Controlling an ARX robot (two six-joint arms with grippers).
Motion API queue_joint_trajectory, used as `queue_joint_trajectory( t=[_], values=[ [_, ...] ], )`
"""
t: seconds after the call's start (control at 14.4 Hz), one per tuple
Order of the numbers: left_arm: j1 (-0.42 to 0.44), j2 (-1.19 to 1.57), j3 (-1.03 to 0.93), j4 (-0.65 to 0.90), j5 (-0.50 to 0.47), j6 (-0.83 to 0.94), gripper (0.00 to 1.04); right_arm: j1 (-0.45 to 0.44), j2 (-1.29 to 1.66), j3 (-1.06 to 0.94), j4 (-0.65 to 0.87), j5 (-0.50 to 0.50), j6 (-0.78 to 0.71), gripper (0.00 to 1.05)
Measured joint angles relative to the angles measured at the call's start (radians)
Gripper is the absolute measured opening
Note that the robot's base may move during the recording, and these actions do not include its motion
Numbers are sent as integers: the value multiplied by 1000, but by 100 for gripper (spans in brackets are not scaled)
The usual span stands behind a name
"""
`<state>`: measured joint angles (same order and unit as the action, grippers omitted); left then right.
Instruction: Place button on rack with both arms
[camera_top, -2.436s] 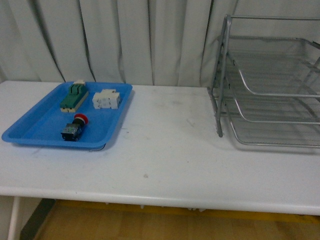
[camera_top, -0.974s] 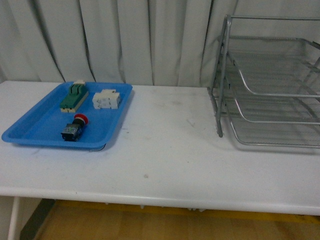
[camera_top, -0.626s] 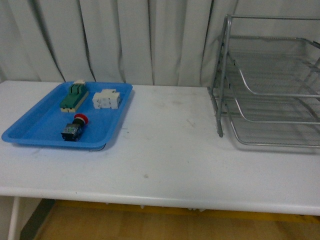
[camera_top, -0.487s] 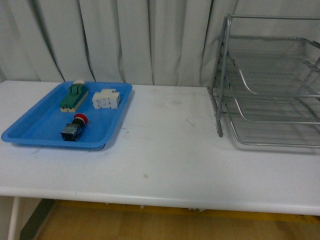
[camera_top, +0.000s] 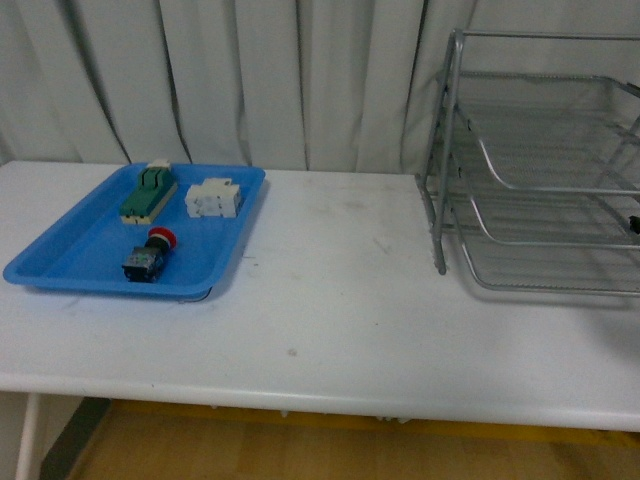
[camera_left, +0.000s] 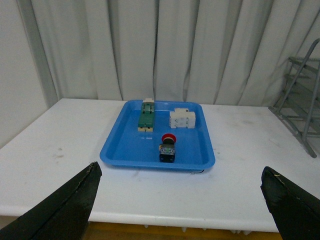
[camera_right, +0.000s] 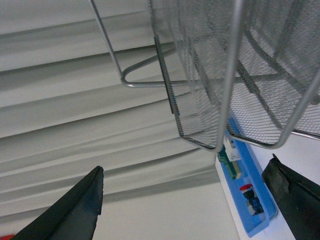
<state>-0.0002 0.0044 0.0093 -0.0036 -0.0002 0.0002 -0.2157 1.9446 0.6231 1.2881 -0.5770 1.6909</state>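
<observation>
The left pincer (camera_left: 180, 171) is wide open and empty. Ahead of it the button (camera_left: 168, 146) sits in the blue tray (camera_left: 129, 146). It should drop slowly and pinch the body. The right pincer (camera_right: 185, 167), open and empty too, hangs by the rack (camera_right: 200, 65).

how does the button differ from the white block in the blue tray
The button has a red cap on a dark body; the white block is white throughout. The button is smaller than the white block. The button lies nearer the robot than the white block. Both rest in the blue tray.
</observation>
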Motion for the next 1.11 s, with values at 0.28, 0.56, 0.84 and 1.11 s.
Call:
queue_joint_trajectory(
  t=[0.28,0.56,0.84,1.11],
  values=[
    [0,0,0,0,0,0,98,-21,114,-6,-3,-50,-12,98],
    [0,0,0,0,0,0,98,-55,182,14,-2,-64,-94,98],
    [0,0,0,0,0,0,98,-80,240,61,-1,-69,-166,98],
    [0,0,0,0,0,0,98,-94,274,89,-1,-74,-196,98]
  ],
)
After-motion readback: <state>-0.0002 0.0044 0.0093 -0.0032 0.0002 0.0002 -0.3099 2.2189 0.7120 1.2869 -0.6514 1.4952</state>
